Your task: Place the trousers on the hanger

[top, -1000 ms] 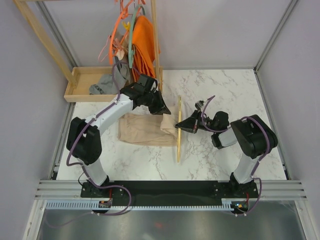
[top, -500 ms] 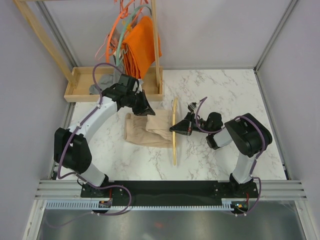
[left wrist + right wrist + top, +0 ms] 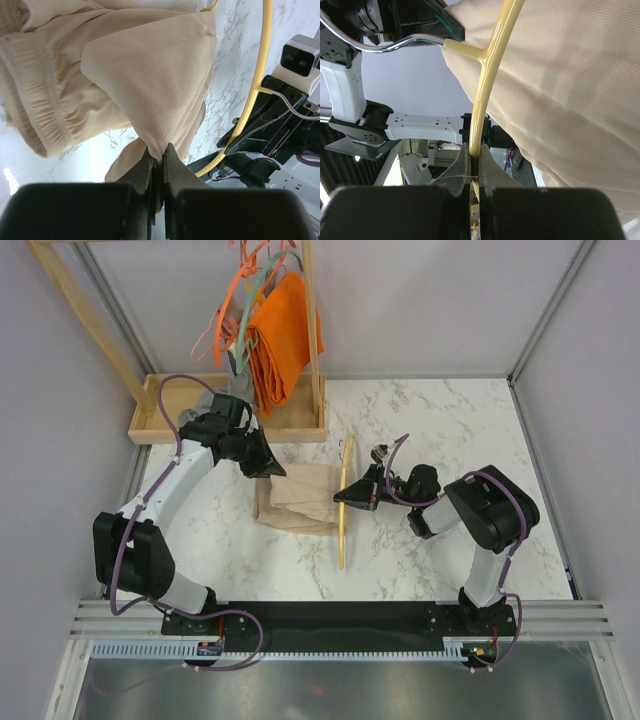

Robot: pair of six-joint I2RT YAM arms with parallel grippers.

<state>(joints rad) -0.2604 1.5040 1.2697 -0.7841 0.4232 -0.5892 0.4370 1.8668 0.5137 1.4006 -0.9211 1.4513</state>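
Trousers (image 3: 298, 500) and hanger (image 3: 341, 512) gripped side by side, centre of the overhead view.
Pinches a tented fold of the beige cloth in the left jaws, shut tight on the fabric, seemingly to have a free edge to draw over the bar. Clamps the hanger's pale yellow rim in the right jaws, closed narrow, standing it on edge on the marble table (image 3: 450, 420), likely to keep the arch raised and steady for the cloth. Leaves most of the trousers bunched just left of the hanger, touching it. Some cloth has passed through the arch, over the hanger's bottom bar.
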